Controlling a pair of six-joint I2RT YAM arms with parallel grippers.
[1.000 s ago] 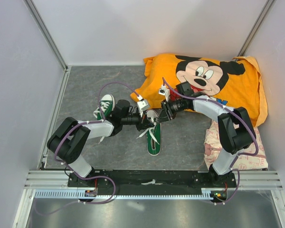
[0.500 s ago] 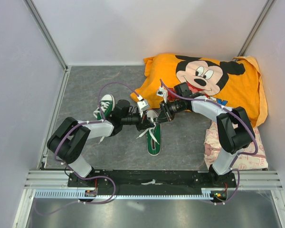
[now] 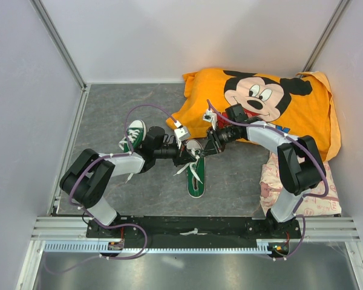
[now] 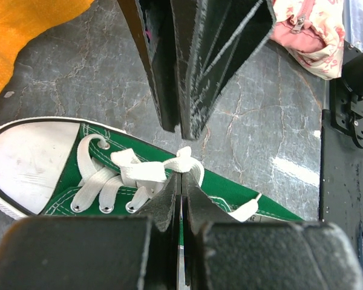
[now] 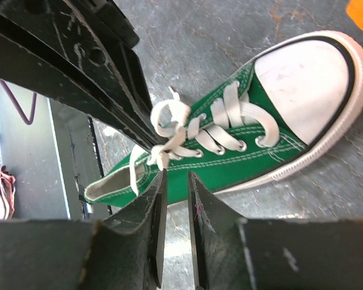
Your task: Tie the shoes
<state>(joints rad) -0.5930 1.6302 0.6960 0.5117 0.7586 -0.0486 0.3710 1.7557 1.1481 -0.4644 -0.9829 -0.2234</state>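
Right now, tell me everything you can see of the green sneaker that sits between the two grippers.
The sneaker is green canvas with a white rubber toe cap, white sole and flat white laces. It sits sole down on the grey table, toe pointing away from the robot. The laces are bunched, no bow. The left gripper pinches the laces; the right gripper hovers just beside.

I see L tool [image 4: 181, 181] clamped shut, R tool [image 5: 174, 175] jaws a crack apart; L arm [image 3: 127, 163] & R arm [image 3: 267, 135] angled inward, tips nearly touching.
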